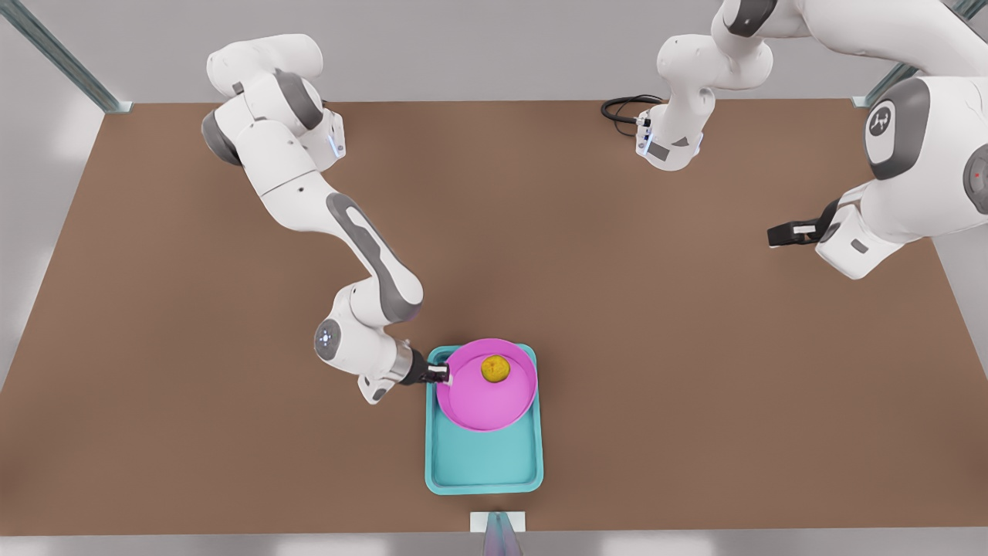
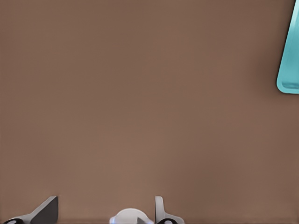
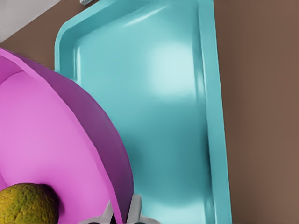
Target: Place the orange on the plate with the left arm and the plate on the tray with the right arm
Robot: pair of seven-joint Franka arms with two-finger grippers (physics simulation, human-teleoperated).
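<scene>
A brown bench fills the scene, with grey walls behind it.

The right tool sits at the plate's rim on the front view's left, its two fingers closed on that rim; in the right wrist view the fingertips pinch the rim wall from either side. The plate is over the far part of the tray, and its rim laps the tray's far edge. From the front view I cannot tell whether the plate rests flat on the tray or is held just above it. The orange lies inside the plate, on its far side, close to the rim. In the right wrist view the orange sits on the plate's pink floor, with the bare tray spread beyond.

The left tool hangs well apart from all this, over bare bench at the front view's right, and waits there. In the left wrist view its fingers stand spread apart with nothing between them, and a corner of the tray shows at the edge.
</scene>
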